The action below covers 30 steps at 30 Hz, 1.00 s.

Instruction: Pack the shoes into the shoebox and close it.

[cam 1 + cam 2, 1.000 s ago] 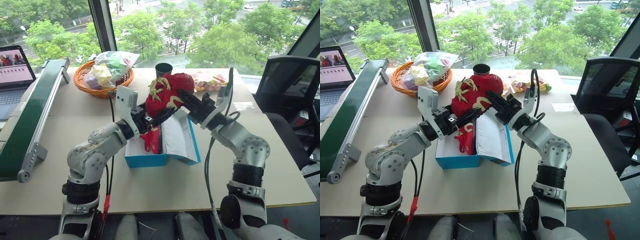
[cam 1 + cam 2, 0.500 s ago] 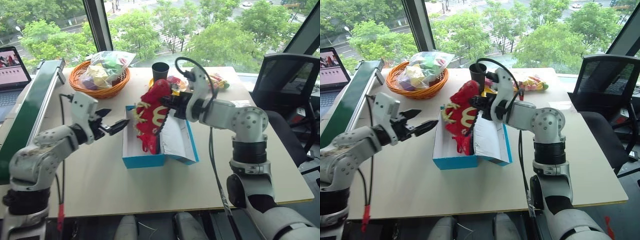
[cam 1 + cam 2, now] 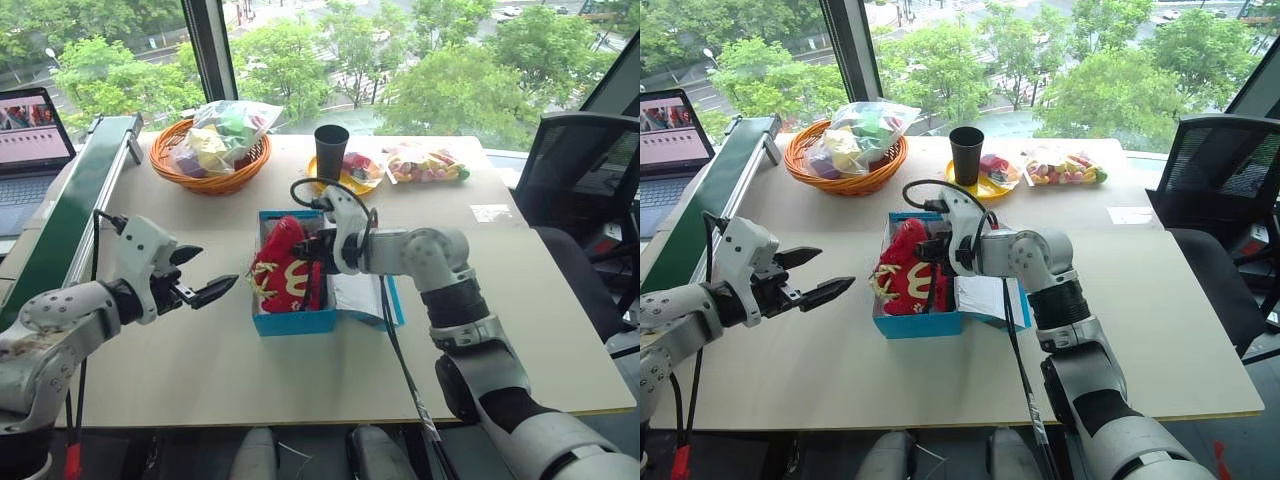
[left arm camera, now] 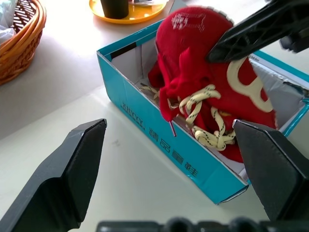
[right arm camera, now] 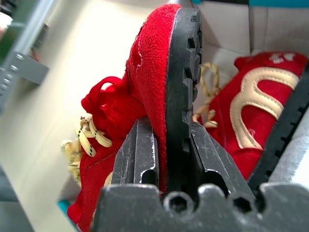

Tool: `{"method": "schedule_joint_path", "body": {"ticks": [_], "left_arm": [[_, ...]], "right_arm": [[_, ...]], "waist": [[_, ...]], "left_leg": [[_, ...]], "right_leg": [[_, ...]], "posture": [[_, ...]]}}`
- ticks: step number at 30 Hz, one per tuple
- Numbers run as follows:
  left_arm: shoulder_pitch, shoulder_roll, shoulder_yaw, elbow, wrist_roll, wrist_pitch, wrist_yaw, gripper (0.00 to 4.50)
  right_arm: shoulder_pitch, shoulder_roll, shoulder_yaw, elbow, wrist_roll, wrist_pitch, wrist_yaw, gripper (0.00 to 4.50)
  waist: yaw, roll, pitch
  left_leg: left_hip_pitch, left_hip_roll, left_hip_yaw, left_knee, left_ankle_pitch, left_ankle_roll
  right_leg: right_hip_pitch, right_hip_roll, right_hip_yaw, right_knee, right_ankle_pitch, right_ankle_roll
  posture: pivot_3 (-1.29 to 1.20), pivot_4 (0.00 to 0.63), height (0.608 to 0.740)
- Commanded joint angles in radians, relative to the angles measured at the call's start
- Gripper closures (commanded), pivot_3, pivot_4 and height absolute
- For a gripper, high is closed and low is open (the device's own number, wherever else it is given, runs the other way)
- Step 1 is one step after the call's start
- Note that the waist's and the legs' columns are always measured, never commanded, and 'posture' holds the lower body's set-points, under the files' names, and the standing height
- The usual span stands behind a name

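Note:
The blue shoebox [image 3: 292,322] lies open in the middle of the table, its lid [image 3: 362,296] folded flat to the right with the white inside up. Two red shoes with cream markings are inside. One shoe [image 5: 251,111] lies on the box floor. The other shoe [image 3: 284,268] stands on edge, leaning over the left wall, its laces [image 4: 208,126] hanging out. My right gripper [image 5: 169,123] reaches in from the right, shut on this shoe's black sole. My left gripper [image 3: 210,271] hangs open and empty left of the box, apart from it.
An orange basket [image 3: 165,165] with a bag of snacks stands at the back left. A black cup [image 3: 330,150] on a yellow plate and a snack bag [image 3: 426,163] lie behind the box. A green rail [image 3: 70,215] and a laptop [image 3: 30,130] flank the left edge, an office chair [image 3: 590,190] the right.
My right gripper has come down and left with the shoe, from above the box into it. My left gripper has drawn back to the left, away from the shoe.

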<state>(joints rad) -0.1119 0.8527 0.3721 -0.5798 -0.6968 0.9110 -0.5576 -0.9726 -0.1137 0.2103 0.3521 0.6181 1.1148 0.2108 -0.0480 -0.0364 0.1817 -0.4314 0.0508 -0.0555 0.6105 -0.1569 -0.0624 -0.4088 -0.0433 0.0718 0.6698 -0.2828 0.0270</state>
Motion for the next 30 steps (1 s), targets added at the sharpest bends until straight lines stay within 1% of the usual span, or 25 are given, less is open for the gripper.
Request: {"method": "schedule_joint_path", "body": {"ticks": [1, 4, 5, 6, 8, 10, 13, 17, 19, 20, 22, 23, 24, 25, 27, 28, 29, 30], "left_arm": [[-0.007, -0.001, 0.027, -0.042, -0.014, 0.009, 0.022, 0.0], [-0.002, -0.001, 0.016, -0.044, -0.015, 0.009, 0.026, 0.0], [0.0, 0.014, -0.004, -0.042, 0.001, 0.006, 0.021, 0.0], [-0.003, 0.027, -0.025, -0.042, 0.011, 0.006, 0.014, 0.0], [-0.023, 0.04, -0.051, -0.041, 0.011, -0.003, -0.006, 0.0], [-0.055, 0.043, -0.073, -0.033, 0.004, -0.01, -0.022, 0.0], [-0.103, 0.04, -0.118, 0.001, 0.023, -0.023, -0.038, 0.0], [-0.147, 0.039, -0.163, 0.037, 0.041, -0.041, -0.07, 0.0], [-0.15, 0.055, -0.173, 0.054, 0.05, -0.056, -0.104, 0.0], [-0.142, 0.079, -0.178, 0.06, 0.062, -0.072, -0.136, 0.0], [-0.112, 0.134, -0.168, 0.073, 0.076, -0.1, -0.207, 0.0], [-0.098, 0.158, -0.156, 0.082, 0.078, -0.113, -0.24, 0.0], [-0.086, 0.178, -0.142, 0.093, 0.08, -0.123, -0.267, 0.0], [-0.077, 0.196, -0.129, 0.104, 0.083, -0.133, -0.288, 0.0], [-0.07, 0.22, -0.112, 0.123, 0.093, -0.146, -0.306, 0.0], [-0.07, 0.226, -0.108, 0.13, 0.098, -0.15, -0.309, 0.0], [-0.07, 0.231, -0.095, 0.128, 0.094, -0.143, -0.311, 0.0], [-0.071, 0.234, -0.086, 0.126, 0.091, -0.139, -0.314, 0.0]], "right_arm": [[-0.048, 0.018, 0.001, 0.002, -0.056, -0.043, 0.059, 1.67], [-0.067, 0.02, -0.013, -0.018, -0.088, -0.055, 0.079, 0.57], [-0.082, 0.01, -0.024, -0.075, -0.09, -0.077, 0.092, 0.29], [-0.107, 0.008, -0.063, -0.131, -0.06, -0.059, 0.098, 0.01], [-0.153, 0.012, -0.147, -0.215, -0.001, -0.034, 0.108, 0.01], [-0.186, -0.004, -0.194, -0.272, 0.018, -0.033, 0.115, 0.01], [-0.198, -0.018, -0.286, -0.309, 0.109, 0.017, 0.157, 0.01], [-0.143, -0.117, -0.247, -0.376, 0.154, 0.089, 0.285, 0.01], [-0.104, -0.132, -0.25, -0.409, 0.185, 0.093, 0.328, 0.53], [-0.072, -0.166, -0.204, -0.436, 0.147, 0.052, 0.355, 0.67], [0.002, -0.26, -0.048, -0.49, 0.015, -0.095, 0.447, 1.39], [0.032, -0.291, 0.012, -0.494, -0.042, -0.166, 0.481, 1.83], [0.053, -0.303, 0.049, -0.481, -0.084, -0.225, 0.502, 2.08], [0.068, -0.298, 0.06, -0.46, -0.098, -0.26, 0.517, 2.38], [0.083, -0.279, 0.063, -0.42, -0.1, -0.287, 0.549, 3.15], [0.086, -0.272, 0.065, -0.407, -0.105, -0.297, 0.563, 3.42], [0.086, -0.256, 0.076, -0.374, -0.122, -0.321, 0.574, 3.85], [0.085, -0.245, 0.083, -0.35, -0.137, -0.339, 0.582, 4.12]], "waist": [[0.0, 0.0, 0.0], [0.001, 0.0, 0.0], [0.001, 0.0, 0.0], [0.002, 0.0, 0.0], [0.003, 0.001, 0.001], [0.004, 0.001, 0.001], [0.007, 0.0, 0.001], [0.007, 0.0, 0.001], [0.005, 0.0, 0.001], [0.003, 0.001, 0.001], [-0.003, 0.001, 0.001], [-0.005, 0.001, 0.001], [-0.007, 0.001, 0.001], [-0.01, 0.001, 0.001], [-0.016, 0.001, 0.002], [-0.019, 0.002, 0.002], [-0.02, 0.002, 0.002], [-0.021, 0.001, 0.002]], "left_leg": [[0.0, 0.0, 0.0, 0.0, 0.0, 0.0], [0.0, 0.0, 0.0, 0.0, 0.0, 0.0], [0.0, 0.0, 0.0, 0.0, 0.0, 0.0], [0.0, 0.0, 0.0, 0.0, 0.0, 0.0], [-0.001, 0.0, 0.0, 0.0, 0.0, 0.0], [-0.001, 0.0, 0.0, 0.001, 0.0, 0.0], [-0.001, 0.0, -0.001, 0.0, 0.0, 0.0], [0.002, 0.0, -0.001, 0.001, 0.0, 0.0], [0.002, 0.0, 0.0, 0.001, 0.0, 0.0], [0.002, 0.0, 0.0, 0.0, 0.0, 0.0], [0.0, 0.0, 0.0, 0.0, 0.0, 0.0], [0.0, 0.0, 0.0, -0.001, 0.0, 0.0], [0.0, 0.0, 0.0, -0.001, 0.0, 0.0], [0.0, 0.0, 0.001, -0.002, 0.0, 0.0], [0.0, 0.0, 0.001, -0.001, 0.0, 0.0], [0.0, 0.0, 0.001, -0.001, 0.0, 0.0], [0.0, 0.0, 0.001, 0.0, 0.0, 0.0], [0.0, 0.0, 0.001, 0.0, 0.0, 0.0]], "right_leg": [[0.0, 0.0, 0.0, 0.0, 0.0, 0.0], [0.0, 0.0, 0.0, 0.0, 0.0, 0.0], [0.0, 0.0, 0.0, 0.001, 0.0, 0.0], [0.0, 0.0, 0.0, 0.001, 0.0, 0.0], [-0.001, 0.0, 0.0, 0.001, 0.0, 0.0], [-0.002, 0.0, 0.0, 0.001, 0.0, 0.0], [-0.002, 0.0, -0.001, 0.001, 0.0, 0.0], [0.003, 0.0, -0.001, 0.0, 0.0, 0.0], [0.003, 0.0, -0.001, 0.0, 0.0, 0.0], [0.002, 0.0, -0.001, 0.0, 0.0, 0.0], [0.0, 0.0, 0.0, 0.001, 0.0, 0.0], [-0.001, 0.0, 0.0, 0.001, 0.0, 0.0], [-0.002, 0.0, 0.0, 0.001, 0.0, 0.0], [-0.002, 0.0, 0.0, 0.001, -0.001, 0.0], [-0.002, 0.0, 0.001, 0.001, -0.001, 0.0], [-0.003, 0.0, 0.001, 0.002, -0.001, 0.0], [-0.003, 0.0, 0.001, 0.003, -0.001, 0.0], [-0.003, 0.0, 0.001, 0.003, -0.001, 0.001]], "posture": [[0.0, 0.15, 0.734], [0.0, 0.15, 0.734], [0.0, 0.15, 0.734], [0.0, 0.15, 0.734], [0.0, 0.15, 0.734], [0.0, 0.15, 0.734], [0.0, 0.15, 0.734], [0.0, 0.15, 0.734], [0.0, 0.15, 0.734], [0.0, 0.15, 0.734], [0.0, 0.15, 0.734], [0.0, 0.15, 0.734], [0.0, 0.15, 0.734], [0.0, 0.15, 0.734], [0.0, 0.15, 0.734], [0.0, 0.15, 0.734], [0.0, 0.15, 0.734], [0.0, 0.15, 0.734]]}}
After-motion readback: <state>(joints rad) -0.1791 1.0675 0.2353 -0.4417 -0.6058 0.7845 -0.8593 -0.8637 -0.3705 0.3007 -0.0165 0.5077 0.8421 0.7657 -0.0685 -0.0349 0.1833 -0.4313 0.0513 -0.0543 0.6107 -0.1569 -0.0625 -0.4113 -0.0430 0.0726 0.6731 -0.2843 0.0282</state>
